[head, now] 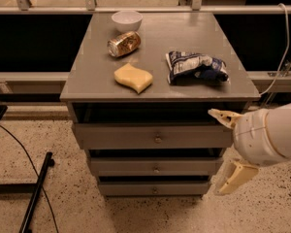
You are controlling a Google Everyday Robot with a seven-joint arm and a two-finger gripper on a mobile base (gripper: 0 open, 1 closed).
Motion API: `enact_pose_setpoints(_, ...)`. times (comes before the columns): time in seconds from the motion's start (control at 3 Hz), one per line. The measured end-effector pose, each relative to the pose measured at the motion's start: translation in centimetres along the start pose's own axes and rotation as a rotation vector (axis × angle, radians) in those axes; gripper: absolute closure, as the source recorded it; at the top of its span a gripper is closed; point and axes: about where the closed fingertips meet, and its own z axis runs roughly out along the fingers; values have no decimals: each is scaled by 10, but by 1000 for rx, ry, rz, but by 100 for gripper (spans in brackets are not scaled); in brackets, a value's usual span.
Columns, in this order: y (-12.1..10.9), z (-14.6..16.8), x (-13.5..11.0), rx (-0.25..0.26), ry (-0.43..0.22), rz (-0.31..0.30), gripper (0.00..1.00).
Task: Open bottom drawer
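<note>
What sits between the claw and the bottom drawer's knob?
Nothing in the camera view: only bare grey panel separates the open claw, at the cabinet's right front corner, from the bottom drawer's knob.

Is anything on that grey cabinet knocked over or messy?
Only the can: it lies tipped on its side near the bowl. The blue bag is crumpled. The claw hangs open at the right of the cabinet.
</note>
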Motion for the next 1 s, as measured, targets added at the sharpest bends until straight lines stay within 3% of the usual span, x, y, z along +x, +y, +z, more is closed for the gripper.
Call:
enact_pose_setpoints(0.33,28,34,23,27,64,-79,0)
enact_pose_setpoints(0.67,56,94,76,74,45,-114,0)
enact_pose_setpoints(1.0,43,94,78,111,57,-137,0)
